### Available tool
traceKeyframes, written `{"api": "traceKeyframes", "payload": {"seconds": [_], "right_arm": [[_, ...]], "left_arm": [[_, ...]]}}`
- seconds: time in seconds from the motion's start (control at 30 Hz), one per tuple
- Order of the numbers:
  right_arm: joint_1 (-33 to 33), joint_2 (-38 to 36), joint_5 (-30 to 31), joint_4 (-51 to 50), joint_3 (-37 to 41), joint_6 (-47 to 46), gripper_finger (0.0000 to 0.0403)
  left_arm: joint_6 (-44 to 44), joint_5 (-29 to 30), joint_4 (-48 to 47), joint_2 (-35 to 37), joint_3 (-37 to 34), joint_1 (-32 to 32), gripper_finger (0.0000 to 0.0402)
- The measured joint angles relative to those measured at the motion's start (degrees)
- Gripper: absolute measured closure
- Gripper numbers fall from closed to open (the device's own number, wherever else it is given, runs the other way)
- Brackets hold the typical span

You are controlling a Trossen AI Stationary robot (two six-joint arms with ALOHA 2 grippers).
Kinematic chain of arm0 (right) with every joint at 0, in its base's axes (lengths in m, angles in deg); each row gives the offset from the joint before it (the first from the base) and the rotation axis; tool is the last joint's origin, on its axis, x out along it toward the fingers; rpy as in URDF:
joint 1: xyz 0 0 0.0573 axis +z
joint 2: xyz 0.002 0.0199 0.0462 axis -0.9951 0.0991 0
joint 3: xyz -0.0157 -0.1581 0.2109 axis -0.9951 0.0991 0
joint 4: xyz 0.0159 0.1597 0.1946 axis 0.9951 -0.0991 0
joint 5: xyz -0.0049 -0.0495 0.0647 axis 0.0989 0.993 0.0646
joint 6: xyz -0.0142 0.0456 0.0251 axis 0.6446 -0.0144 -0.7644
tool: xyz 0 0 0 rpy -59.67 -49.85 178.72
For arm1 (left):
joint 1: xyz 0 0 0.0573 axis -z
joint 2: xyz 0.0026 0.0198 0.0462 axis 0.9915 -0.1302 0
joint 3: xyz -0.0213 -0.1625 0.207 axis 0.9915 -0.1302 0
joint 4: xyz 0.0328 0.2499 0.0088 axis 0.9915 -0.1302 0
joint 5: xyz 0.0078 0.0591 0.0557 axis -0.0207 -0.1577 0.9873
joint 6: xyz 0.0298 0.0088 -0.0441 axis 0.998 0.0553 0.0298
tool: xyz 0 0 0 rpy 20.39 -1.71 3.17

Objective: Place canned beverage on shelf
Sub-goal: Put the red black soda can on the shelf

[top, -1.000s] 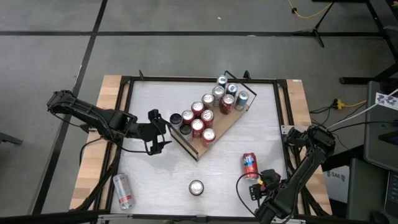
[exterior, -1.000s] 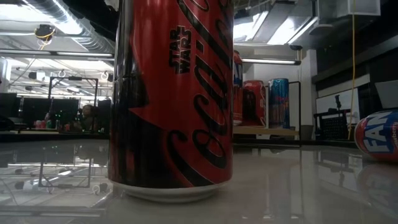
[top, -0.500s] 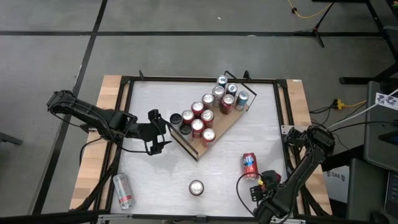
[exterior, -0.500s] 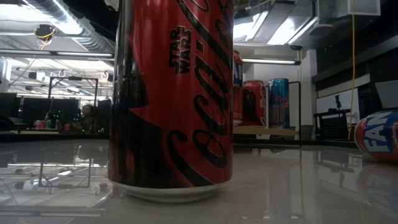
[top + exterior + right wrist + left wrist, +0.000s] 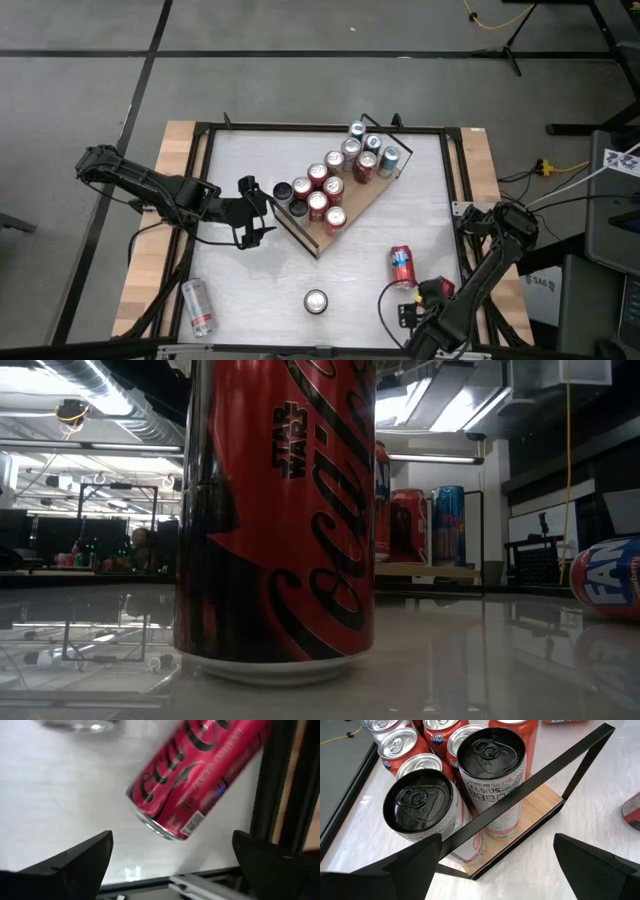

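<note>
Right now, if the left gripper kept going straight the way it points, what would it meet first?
The left gripper, open, points at the shelf's near end. It would probably first meet the black wire rail there, then the two black-topped cans behind it.

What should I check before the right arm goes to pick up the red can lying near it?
1. Right gripper fingers open: ok, and nothing is held between them.
2. Red can free to grasp: ok, it lies on its side on the table with nothing touching it.
3. Gripper lined up with the can: not ok, it sits beside the can near the table's front edge, not over it.
4. Room on the shelf: ok, bare wood shows along its front side.
5. Left gripper out of the way: ok, it waits open right at the shelf's end by the black-topped cans.
6. Upright can clear of the path: cannot tell.
</note>
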Motion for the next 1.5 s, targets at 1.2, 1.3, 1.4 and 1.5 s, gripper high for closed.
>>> {"api": "traceKeyframes", "payload": {"seconds": [1.2, 1.3, 1.4, 1.5], "right_arm": [[-0.5, 7.8, 9.4, -7.6, 0.0, -0.1, 0.0004], [-1.2, 8.4, 12.1, -7.4, 0.0, 2.6, 0.0004], [-1.4, 8.5, 12.3, -7.5, 0.0, 6.3, 0.0004], [-1.4, 8.5, 12.3, -7.8, 0.0, 7.6, 0.0004]], "left_arm": [[0.0, 0.0, 0.0, -0.1, 0.0, 0.0, 0.0024], [0.0, 0.0, 0.0, -0.1, 0.0, 0.0, 0.0024], [0.0, 0.0, 0.0, -0.1, 0.0, 0.0, 0.0024], [0.0, 0.0, 0.0, -0.1, 0.0, 0.0, 0.0024]]}}
